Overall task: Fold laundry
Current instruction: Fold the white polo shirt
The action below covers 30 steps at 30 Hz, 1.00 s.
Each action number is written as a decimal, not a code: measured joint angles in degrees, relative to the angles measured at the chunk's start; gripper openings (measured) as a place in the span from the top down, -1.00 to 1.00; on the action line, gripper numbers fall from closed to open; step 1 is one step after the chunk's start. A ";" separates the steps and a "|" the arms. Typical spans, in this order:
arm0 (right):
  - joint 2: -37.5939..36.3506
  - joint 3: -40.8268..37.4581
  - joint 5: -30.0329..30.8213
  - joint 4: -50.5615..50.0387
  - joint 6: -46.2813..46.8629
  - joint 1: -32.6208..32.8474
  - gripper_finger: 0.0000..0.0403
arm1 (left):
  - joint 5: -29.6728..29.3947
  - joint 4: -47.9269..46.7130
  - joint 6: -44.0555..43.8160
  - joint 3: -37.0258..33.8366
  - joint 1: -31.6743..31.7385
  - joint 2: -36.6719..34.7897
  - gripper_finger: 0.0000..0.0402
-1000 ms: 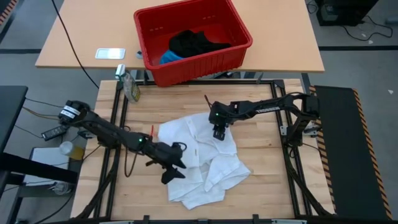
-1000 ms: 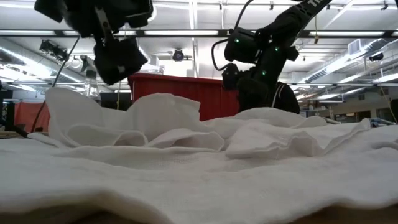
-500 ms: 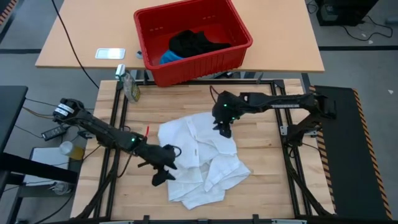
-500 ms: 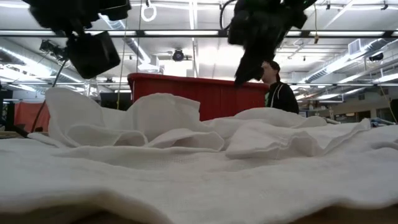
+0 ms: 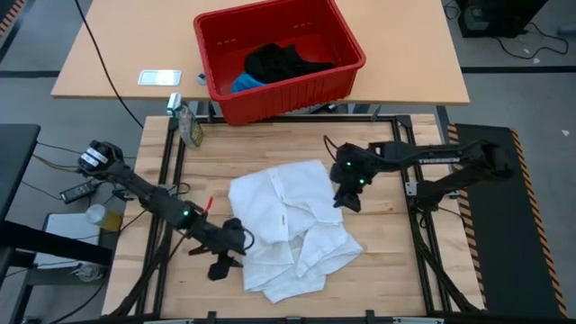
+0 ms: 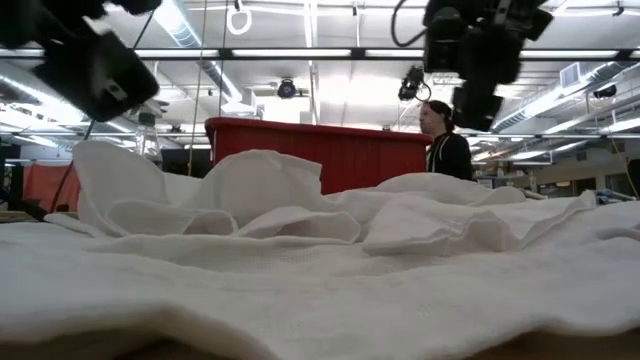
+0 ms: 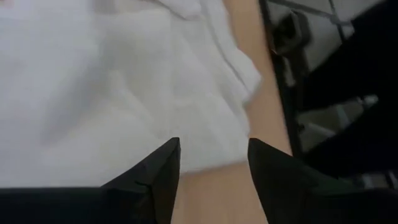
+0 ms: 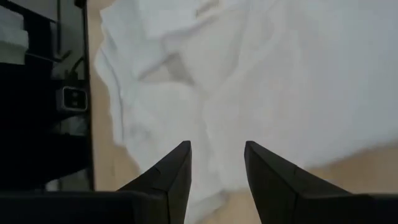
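Behind white garment (image 5: pixel 292 225) | red basket (image 5: pixel 279 56) | person (image 6: pixel 447 145)

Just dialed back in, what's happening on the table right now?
Both arms are working a crumpled white garment spread on the wooden table, and neither holds it. The left gripper sits open at the garment's left edge, and the right gripper is open at its right edge, with nothing between the fingers in either wrist view. The cloth is bunched, not folded. A black garment and a blue one wait in the red basket on the far table.
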 joint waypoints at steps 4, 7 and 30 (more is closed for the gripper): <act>-3.48 -5.69 -0.24 1.83 5.01 1.11 0.22 | -0.02 -0.15 3.75 0.00 -3.27 0.19 0.10; -5.46 -10.61 0.00 7.11 11.30 1.53 0.22 | -1.36 -0.21 8.63 0.00 -5.25 0.39 0.10; -12.40 -22.05 9.49 13.69 52.16 18.09 -0.18 | -16.02 0.45 33.94 0.02 -7.67 14.25 -0.35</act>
